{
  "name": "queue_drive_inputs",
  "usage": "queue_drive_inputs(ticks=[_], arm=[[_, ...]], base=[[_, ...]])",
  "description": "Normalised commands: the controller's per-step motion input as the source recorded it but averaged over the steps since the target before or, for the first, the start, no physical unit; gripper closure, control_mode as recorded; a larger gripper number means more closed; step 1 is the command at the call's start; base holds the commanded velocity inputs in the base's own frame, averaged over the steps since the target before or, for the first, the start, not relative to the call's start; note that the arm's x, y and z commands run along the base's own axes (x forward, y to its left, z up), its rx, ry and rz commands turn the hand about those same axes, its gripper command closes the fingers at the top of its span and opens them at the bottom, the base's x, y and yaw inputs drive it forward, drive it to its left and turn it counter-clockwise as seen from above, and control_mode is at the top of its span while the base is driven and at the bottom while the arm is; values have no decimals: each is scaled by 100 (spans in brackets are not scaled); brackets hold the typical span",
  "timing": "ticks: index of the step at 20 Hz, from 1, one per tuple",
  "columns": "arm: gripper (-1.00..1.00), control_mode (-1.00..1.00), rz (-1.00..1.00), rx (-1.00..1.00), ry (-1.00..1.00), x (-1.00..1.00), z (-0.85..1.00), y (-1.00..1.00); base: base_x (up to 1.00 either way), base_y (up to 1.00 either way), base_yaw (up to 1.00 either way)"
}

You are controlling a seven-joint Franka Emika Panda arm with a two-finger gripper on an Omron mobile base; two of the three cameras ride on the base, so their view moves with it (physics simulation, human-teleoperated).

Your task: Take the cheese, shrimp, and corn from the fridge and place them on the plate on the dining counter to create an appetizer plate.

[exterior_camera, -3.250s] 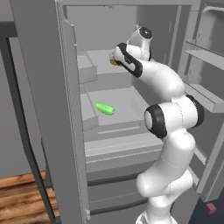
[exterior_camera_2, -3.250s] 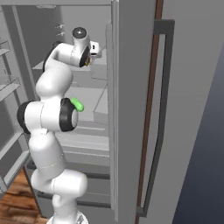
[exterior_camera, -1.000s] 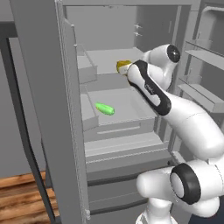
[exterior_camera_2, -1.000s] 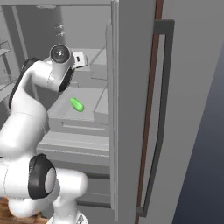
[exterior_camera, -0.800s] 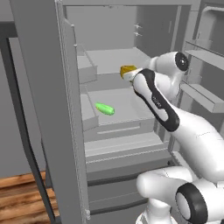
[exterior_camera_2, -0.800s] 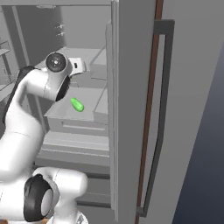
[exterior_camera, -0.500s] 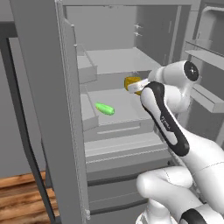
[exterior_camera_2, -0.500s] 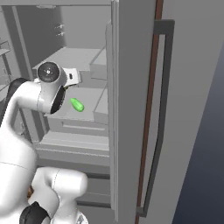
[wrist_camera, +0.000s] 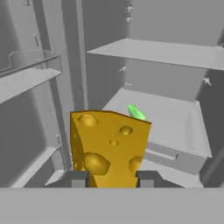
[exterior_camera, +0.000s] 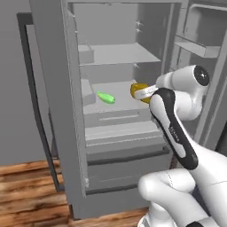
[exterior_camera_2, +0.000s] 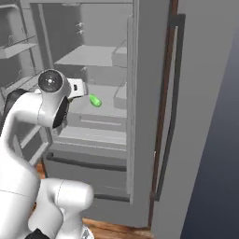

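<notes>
Fingers (wrist_camera: pixel 78 178) are closed partway on the cheese (wrist_camera: pixel 109 146), one dark tip at each lower corner of the wedge, so I have it pinched by its base with most of the block standing proud of the gripper (wrist_camera: pixel 112 179). From the left base view the cheese (exterior_camera: pixel 138 92) sits just outside the fridge (exterior_camera: pixel 53 102), level with its middle shelf, at the end of my bent arm.

Beyond the cheese, the corn (wrist_camera: pixel 136 112) lies on that middle shelf, well apart from my grip. I cannot make out the shrimp inside the fridge, and neither the plate nor the counter is ahead of me.

As I judge it, the step in hand is carrying the cheese clear of the fridge and over to the plate. To do it well I would keep the grip as it is, since a low pinch on a tall wedge could let it tip or pivot. I would draw straight back from the fridge before swinging, minding the open door on either side, and turn slowly. Only over the plate should the fingers part, low, so the wedge does not topple.
</notes>
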Motion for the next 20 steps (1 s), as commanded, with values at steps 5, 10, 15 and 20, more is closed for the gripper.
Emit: queue_drive_inputs(ticks=[5, 10, 15, 20], arm=[[100, 100, 0, 0, 0, 0, 0, 0], [100, 100, 0, 0, 0, 0, 0, 0], [100, 100, 0, 0, 0, 0, 0, 0], [100, 100, 0, 0, 0, 0, 0, 0]], base=[[-100, 0, 71], [-100, 1, 78], [-81, 6, 74], [18, 0, 61]])
